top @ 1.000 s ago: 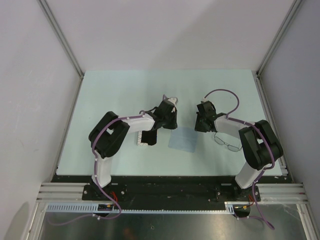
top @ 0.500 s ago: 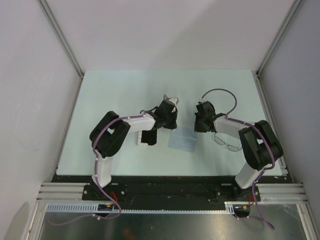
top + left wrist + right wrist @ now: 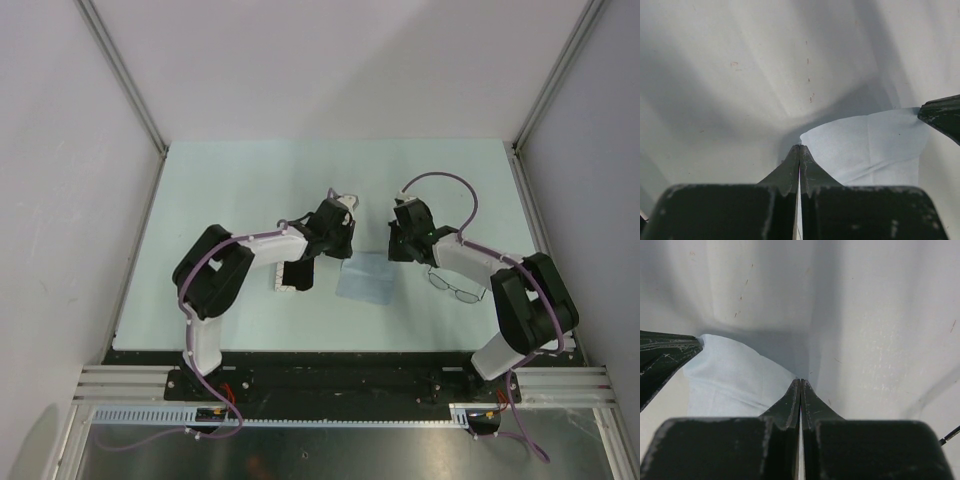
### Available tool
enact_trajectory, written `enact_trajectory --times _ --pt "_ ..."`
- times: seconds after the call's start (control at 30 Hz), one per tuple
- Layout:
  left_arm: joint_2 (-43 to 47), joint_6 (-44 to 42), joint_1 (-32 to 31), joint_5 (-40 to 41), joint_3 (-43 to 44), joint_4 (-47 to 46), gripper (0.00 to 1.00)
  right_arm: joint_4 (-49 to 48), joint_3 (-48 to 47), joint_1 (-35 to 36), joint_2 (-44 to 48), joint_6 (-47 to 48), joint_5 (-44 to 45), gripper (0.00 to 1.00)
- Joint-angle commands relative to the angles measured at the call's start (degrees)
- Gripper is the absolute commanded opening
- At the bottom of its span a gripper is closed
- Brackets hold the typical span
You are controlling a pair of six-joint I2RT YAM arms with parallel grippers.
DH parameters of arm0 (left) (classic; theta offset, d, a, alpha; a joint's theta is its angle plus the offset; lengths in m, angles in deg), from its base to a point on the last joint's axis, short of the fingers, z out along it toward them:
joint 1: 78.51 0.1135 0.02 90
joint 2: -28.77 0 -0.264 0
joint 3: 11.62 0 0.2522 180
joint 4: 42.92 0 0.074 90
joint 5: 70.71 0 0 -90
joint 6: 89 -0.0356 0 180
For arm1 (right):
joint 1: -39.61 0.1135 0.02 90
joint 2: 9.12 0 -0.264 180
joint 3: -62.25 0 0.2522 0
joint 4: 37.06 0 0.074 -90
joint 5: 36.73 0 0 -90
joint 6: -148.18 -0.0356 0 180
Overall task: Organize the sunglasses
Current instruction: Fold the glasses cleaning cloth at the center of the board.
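- Glasses [image 3: 455,284] are lying on the desk [image 3: 240,180], just right of the cloth [image 3: 365,278]. They are not touching it, and neither arm is holding them.
- The left fingers [image 3: 799,154] are pressing fully together on the cloth's far left corner. The right fingers [image 3: 800,389] are closed just as tightly, pinching its far right corner.
- The step in hand appears to be folding the cloth. Both arms are gripping its far edge while the rest is lying mostly flat on the desk.
- The next move probably calls for both arms travelling together so the shared edge is not sagging or creasing. After that comes a clean release before either arm goes right of the cloth for the glasses, whose thin wire frame will likely need a low, careful pinch.
- A dark case [image 3: 293,275] is sitting just left of the cloth, partly under the left arm. I cannot tell whether it is open or what is inside; the glasses are plainly not in it.
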Motion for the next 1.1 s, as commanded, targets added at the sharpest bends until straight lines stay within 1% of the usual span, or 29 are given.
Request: enact_trajectory --times 0.0,0.23,0.47,0.7,1.07 --pt "4.47 -2.39 -0.45 -2.07 -1.0 -0.23 0.0 1.81 0.17 0.88 2.3 1.38 -0.47 0.0" --pt "6.75 -5.29 -0.63 -3.04 -3.81 -1.72 0.0 3.31 0.44 1.23 4.23 2.53 -1.44 0.0" --pt "8.33 -5.91 -1.07 -4.62 -6.01 -2.86 0.01 4.36 0.96 1.84 6.51 1.48 -2.94 0.0" --pt "9.57 -7.14 -1.77 -5.94 -7.51 -3.57 0.0 5.68 3.51 2.28 8.1 0.69 -4.69 0.0" --pt "10.53 -7.58 -2.56 -6.47 -9.0 -3.74 0.0 4.54 6.85 4.13 9.68 -0.99 -5.75 0.0"
